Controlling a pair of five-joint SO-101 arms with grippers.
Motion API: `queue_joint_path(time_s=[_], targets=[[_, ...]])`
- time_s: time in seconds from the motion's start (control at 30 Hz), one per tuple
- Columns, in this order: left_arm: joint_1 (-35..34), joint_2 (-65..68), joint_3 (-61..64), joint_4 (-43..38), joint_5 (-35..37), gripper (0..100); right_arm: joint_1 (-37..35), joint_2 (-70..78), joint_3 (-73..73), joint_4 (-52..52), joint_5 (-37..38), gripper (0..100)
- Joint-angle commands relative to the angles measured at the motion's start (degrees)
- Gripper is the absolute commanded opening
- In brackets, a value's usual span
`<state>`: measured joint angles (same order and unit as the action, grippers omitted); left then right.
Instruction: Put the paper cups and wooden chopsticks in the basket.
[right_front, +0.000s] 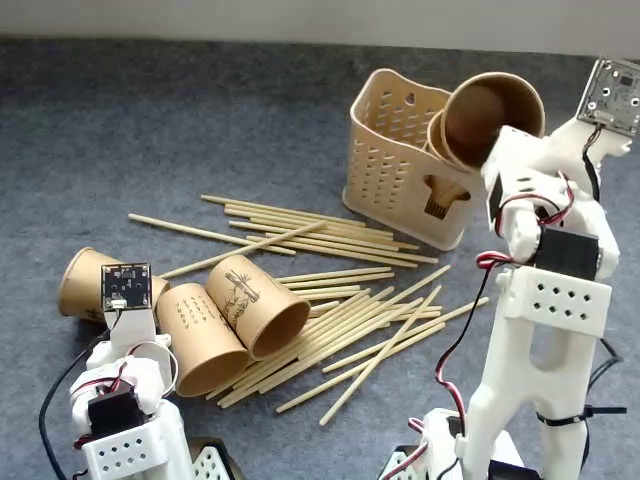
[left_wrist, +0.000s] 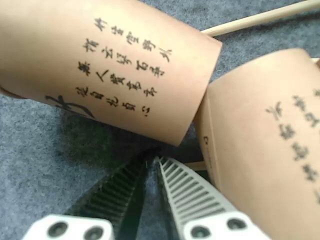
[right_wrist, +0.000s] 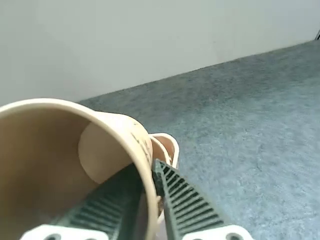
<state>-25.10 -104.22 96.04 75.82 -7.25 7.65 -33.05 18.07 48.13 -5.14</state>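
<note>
In the upper right of the high view, the right gripper (right_wrist: 152, 167) pinches the wall of a paper cup (right_front: 490, 115). The cup is tipped on its side with its mouth toward the camera, above the right end of the basket (right_front: 395, 165), where a second cup (right_front: 436, 135) sits inside. At lower left, the left gripper (left_wrist: 152, 162) has its fingers pressed together on nothing, tips just beside the fallen cups (right_front: 200, 335), while the chopsticks (right_front: 330, 300) lie scattered across the middle of the grey mat (right_front: 150, 130), reaching the basket's foot.
</note>
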Motion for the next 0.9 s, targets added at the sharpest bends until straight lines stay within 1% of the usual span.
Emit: queue_joint_path(time_s=[0.0, 0.13, 0.2, 0.27, 0.33, 0.4, 0.63, 0.87], targets=[[0.84, -0.84, 1.10, 0.09, -0.26, 1, 0.31, -2.51, -2.51, 4.09, 0.97, 1.0], [0.84, -0.84, 1.10, 0.09, -0.26, 1, 0.31, -2.51, -2.51, 5.67, 1.14, 1.1], [0.84, -0.84, 1.10, 0.09, -0.26, 1, 0.31, -2.51, -2.51, 5.67, 1.23, 3.2], [0.84, -0.84, 1.10, 0.09, -0.26, 1, 0.31, -2.51, -2.51, 5.58, 1.23, 9.2], [0.84, -0.84, 1.10, 0.09, -0.26, 1, 0.22, -2.51, -2.77, 5.14, 0.88, 17.3], [0.84, -0.84, 1.10, 0.09, -0.26, 1, -0.31, -2.51, -2.77, 3.12, 1.05, 23.3], [0.84, -0.84, 1.10, 0.09, -0.26, 1, -2.77, -2.51, -2.24, -8.92, 1.14, 24.1], [0.84, -0.84, 1.10, 0.09, -0.26, 1, -6.99, -2.42, -2.33, -10.24, 1.14, 24.1]])
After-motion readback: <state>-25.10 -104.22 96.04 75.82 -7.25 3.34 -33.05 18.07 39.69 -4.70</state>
